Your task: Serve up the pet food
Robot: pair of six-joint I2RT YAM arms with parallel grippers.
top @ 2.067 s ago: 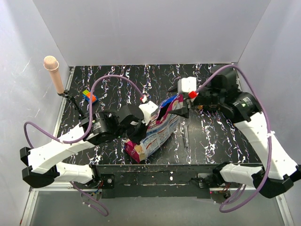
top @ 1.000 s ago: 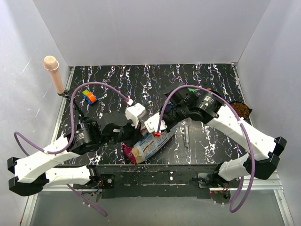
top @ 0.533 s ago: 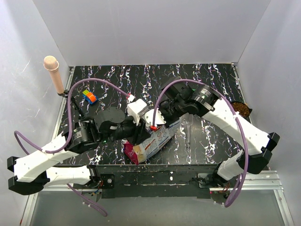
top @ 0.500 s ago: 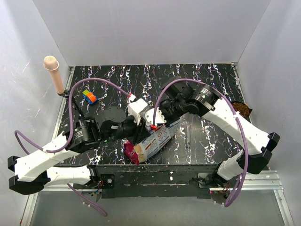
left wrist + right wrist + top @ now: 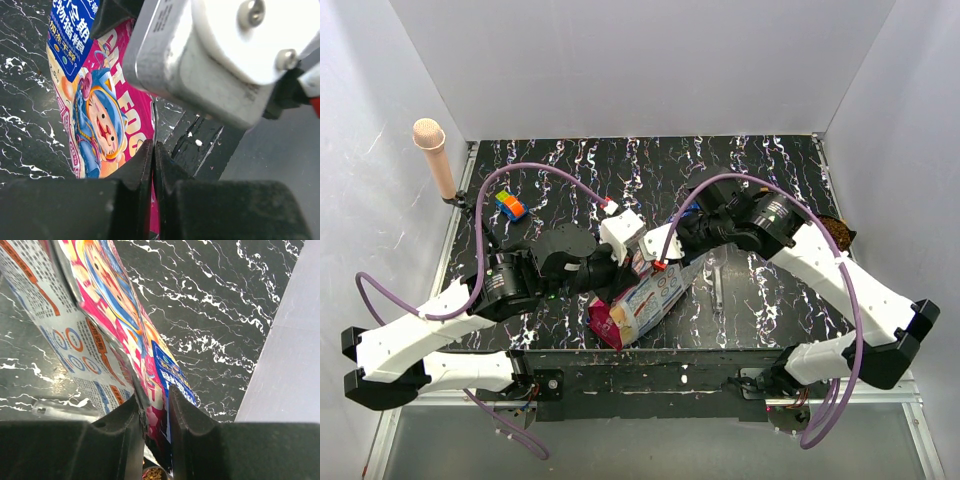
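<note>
The pet food bag (image 5: 652,298), glossy magenta with a blue panel and a cartoon animal, lies slanted near the table's front edge with its top end raised between both arms. My left gripper (image 5: 153,150) is shut on the bag's (image 5: 95,112) pink edge, and in the top view this left gripper (image 5: 623,268) sits at the bag's upper left. My right gripper (image 5: 156,400) straddles the bag's (image 5: 112,330) top seam with its jaws a little apart; the seam rests against one finger. From above, the right gripper (image 5: 650,262) is close beside the left one. Brown kibble (image 5: 154,473) shows low between the right fingers.
A black bowl holding kibble (image 5: 833,232) sits at the table's right edge. A metal utensil (image 5: 717,284) lies right of the bag. Blue-and-green toy blocks (image 5: 508,205) are at the back left, near a pink-tipped post (image 5: 433,152). White walls close in three sides.
The right wrist has shifted slightly toward the front. The right arm's elbow has swung outward to the right. The right jaws have closed a good deal.
</note>
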